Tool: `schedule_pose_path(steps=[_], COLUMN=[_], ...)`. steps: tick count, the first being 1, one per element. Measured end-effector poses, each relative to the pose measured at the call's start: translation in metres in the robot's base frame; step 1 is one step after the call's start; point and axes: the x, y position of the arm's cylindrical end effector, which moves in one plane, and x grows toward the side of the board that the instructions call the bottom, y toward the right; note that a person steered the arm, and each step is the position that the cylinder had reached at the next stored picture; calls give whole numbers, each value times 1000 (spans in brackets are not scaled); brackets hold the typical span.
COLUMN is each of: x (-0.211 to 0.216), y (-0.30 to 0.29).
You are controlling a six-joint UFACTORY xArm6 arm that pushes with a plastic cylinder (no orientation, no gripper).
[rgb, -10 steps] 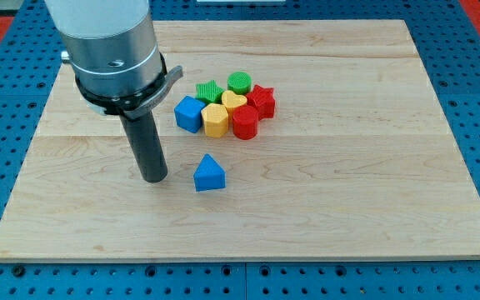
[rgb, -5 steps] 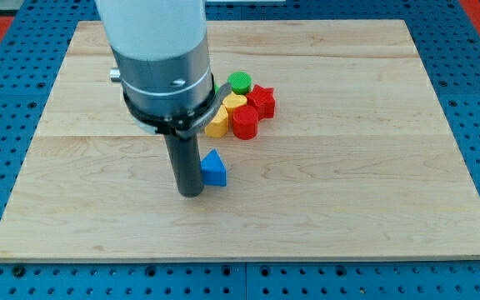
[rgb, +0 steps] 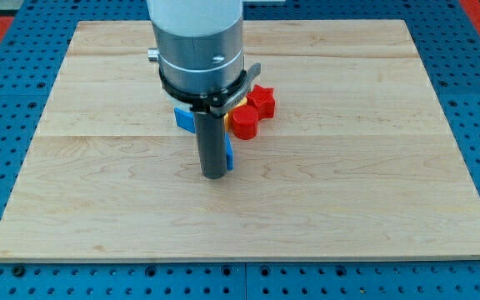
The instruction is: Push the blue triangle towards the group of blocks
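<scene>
My tip [rgb: 214, 175] rests on the wooden board [rgb: 348, 183] just below the middle. The blue triangle [rgb: 229, 156] is almost wholly hidden behind the rod; only a blue sliver shows at the rod's right edge, touching it. The group of blocks lies just above: a blue block [rgb: 182, 119] peeks out left of the rod, a red cylinder-like block [rgb: 243, 123] and a red star [rgb: 261, 98] show on the right, with a bit of a yellow block [rgb: 240, 103] between them. The arm's body hides the other blocks of the group.
The board sits on a blue perforated table [rgb: 7, 100]. The arm's wide grey body [rgb: 198, 50] covers the board's top middle.
The rod has moved right and slightly up, from left of the blue triangle to in front of it. The triangle has shifted slightly up towards the group. The arm now hides the green blocks.
</scene>
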Motion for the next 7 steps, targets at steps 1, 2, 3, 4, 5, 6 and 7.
schedule_pose_path(steps=[1,2,3,4,5,6,7], x=[-17,-30,-31,-33,-33,-33,-23], y=[-6,-9,-9,-9,-12,-13,0])
